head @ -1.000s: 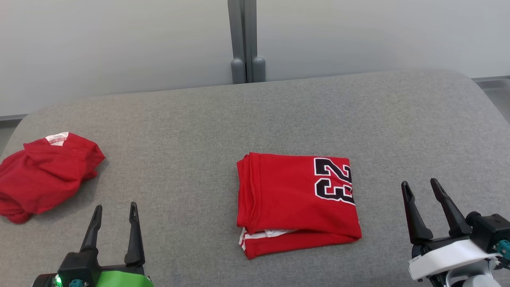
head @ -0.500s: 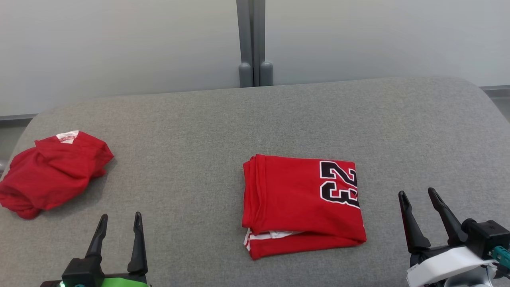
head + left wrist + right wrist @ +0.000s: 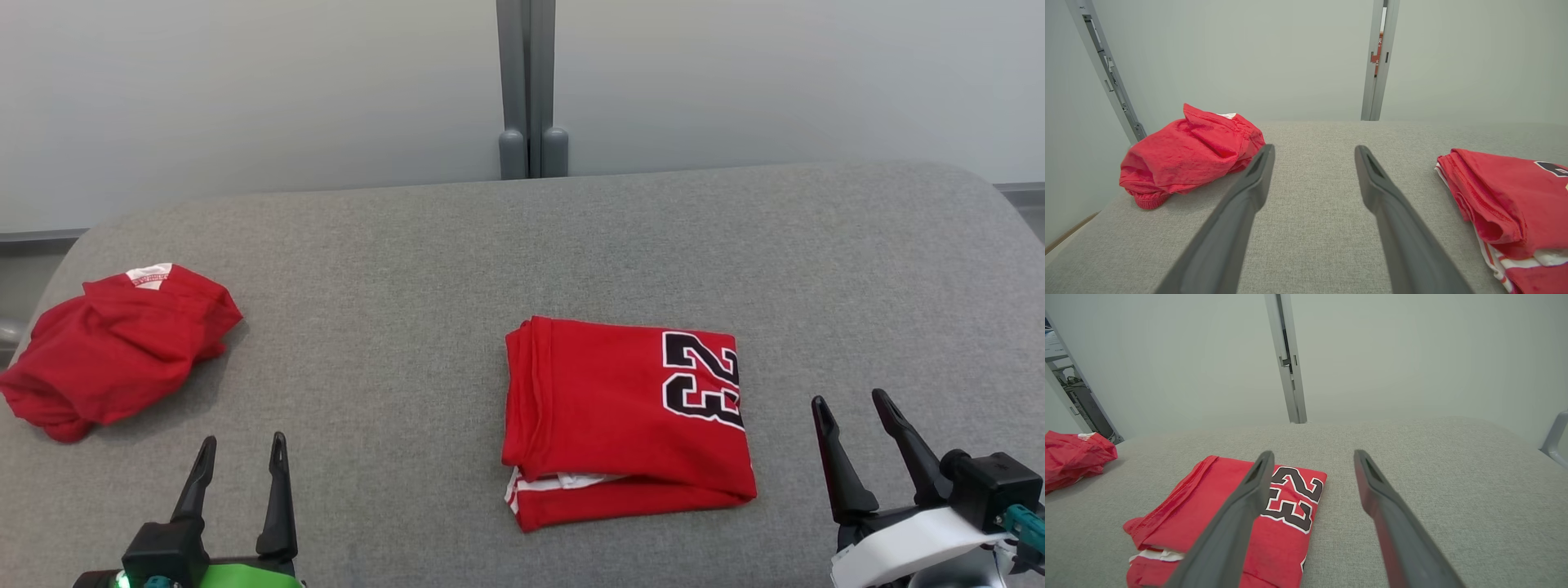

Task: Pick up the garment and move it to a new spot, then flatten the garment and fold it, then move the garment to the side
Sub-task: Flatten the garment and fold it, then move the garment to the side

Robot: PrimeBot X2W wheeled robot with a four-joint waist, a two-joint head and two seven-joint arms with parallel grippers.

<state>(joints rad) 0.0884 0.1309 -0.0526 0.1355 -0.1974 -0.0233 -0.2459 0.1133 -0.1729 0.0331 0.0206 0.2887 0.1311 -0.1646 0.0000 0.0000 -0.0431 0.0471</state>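
Both pairs of fingers are spread wide, and nothing is held in either. The folded red jersey (its black 23 turned sideways) lies flat on the grey upholstered surface. It sits between the two grippers, to the right of the left gripper and just left of the right gripper, mostly a little beyond the fingertips. A crumpled red garment is seen ahead and to the left of the left fingers, well apart from the jersey.

The jersey is judged to be folded already, so the move to the side is taken as the step remaining. A light, limp, rather slick fabric is to be expected, and the layers could slide apart if only the top one were pinched. The thick folded edge facing the left fingers is best pinched through all layers. The numbered edge is best taken by the right fingers, so that the stack is lifted level.
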